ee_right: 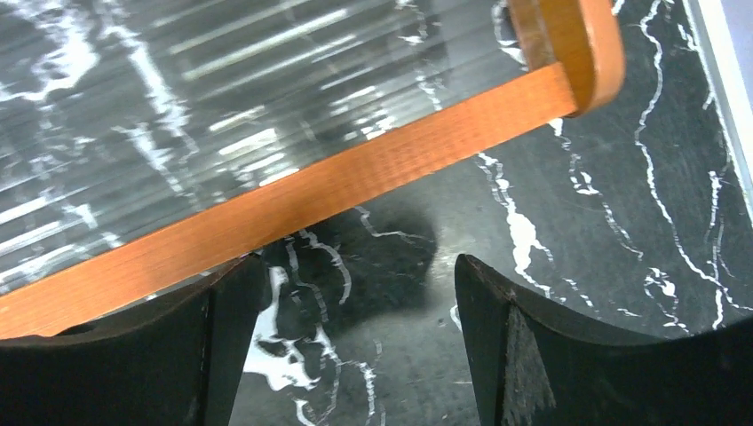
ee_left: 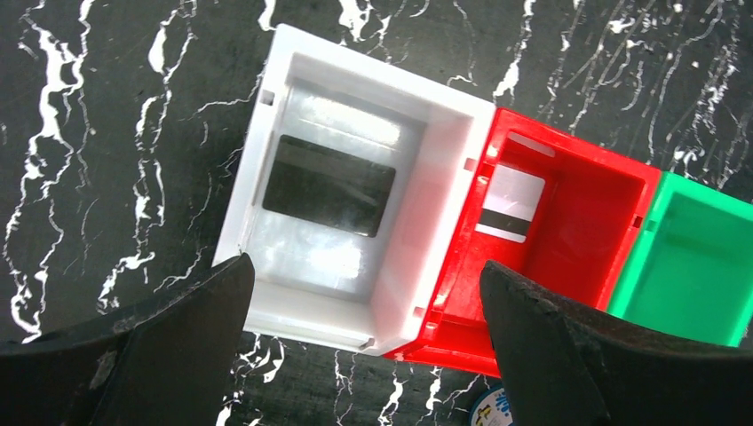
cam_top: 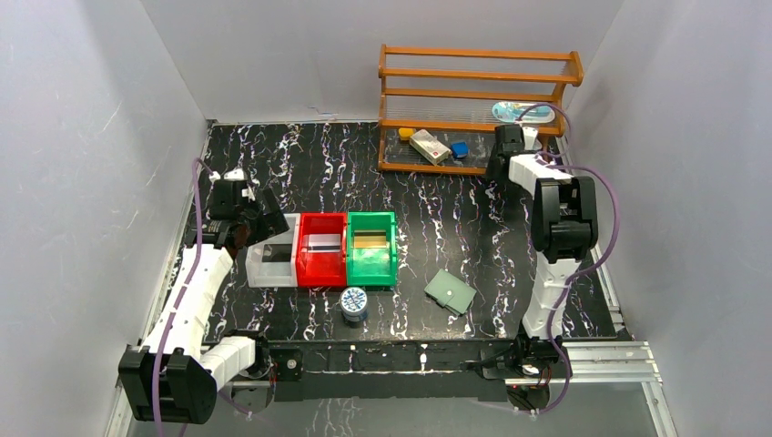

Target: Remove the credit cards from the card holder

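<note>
Visibly left tool [ee_left: 364,266] spread wide, empty, above white bin [ee_left: 444,169]; right tool [ee_right: 357,259] spread, empty, beside rack [ee_right: 355,182].

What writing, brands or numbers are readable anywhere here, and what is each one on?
Nothing reads clearly.
Round tin: blue lid print, too small; a cut-off blue scrap in the left wrist view, blurred.
White box on the wooden shelf: markings too small.
Pale card in the red bin: a dark stripe, no text.

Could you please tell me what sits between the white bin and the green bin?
The red bin, holding a pale card, stands between the white bin and green bin, per the top view.
</note>
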Motion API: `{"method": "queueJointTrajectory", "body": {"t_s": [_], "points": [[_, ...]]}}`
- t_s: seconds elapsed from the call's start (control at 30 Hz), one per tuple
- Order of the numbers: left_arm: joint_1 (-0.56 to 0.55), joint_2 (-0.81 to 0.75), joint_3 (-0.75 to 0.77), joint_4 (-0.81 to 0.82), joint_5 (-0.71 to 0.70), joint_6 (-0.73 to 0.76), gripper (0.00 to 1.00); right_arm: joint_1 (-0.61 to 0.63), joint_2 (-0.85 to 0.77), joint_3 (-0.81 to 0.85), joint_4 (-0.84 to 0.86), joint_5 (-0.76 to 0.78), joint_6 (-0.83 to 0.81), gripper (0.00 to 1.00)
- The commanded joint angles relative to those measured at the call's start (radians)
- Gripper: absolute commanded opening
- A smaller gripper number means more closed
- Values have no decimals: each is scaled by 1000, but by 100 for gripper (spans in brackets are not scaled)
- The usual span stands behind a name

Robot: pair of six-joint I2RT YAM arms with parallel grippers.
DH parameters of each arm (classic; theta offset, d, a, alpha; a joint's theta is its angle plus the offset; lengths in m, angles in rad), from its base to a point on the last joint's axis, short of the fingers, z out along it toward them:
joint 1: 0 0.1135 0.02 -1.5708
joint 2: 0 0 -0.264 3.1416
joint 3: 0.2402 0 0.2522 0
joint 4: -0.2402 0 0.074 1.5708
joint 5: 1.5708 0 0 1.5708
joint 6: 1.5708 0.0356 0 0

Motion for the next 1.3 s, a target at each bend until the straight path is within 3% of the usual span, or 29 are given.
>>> {"method": "queueJointTrajectory", "body": {"t_s": [0.0,0.07,0.13,0.37,0.6,0.73,0.9,1.27], "points": [[9,-9,14,-53,-100,-37,98,-51,24,46,-66,17,39,87],[9,-7,15,-64,-128,-52,98,-53,22,69,-121,-17,50,86],[8,-7,17,-72,-136,-73,98,-49,-27,48,-140,-145,50,86],[8,0,47,-160,-253,-186,98,18,-332,-216,-85,-550,128,87],[9,37,17,-159,-352,-163,98,258,-531,-349,-67,-704,221,88],[9,43,17,-131,-474,-153,98,412,-559,-351,-55,-695,285,89],[29,108,20,-67,-431,-131,98,567,-481,-281,-134,-596,293,90],[35,225,-20,19,-130,-61,98,624,-275,-142,-281,-324,240,89]]}}
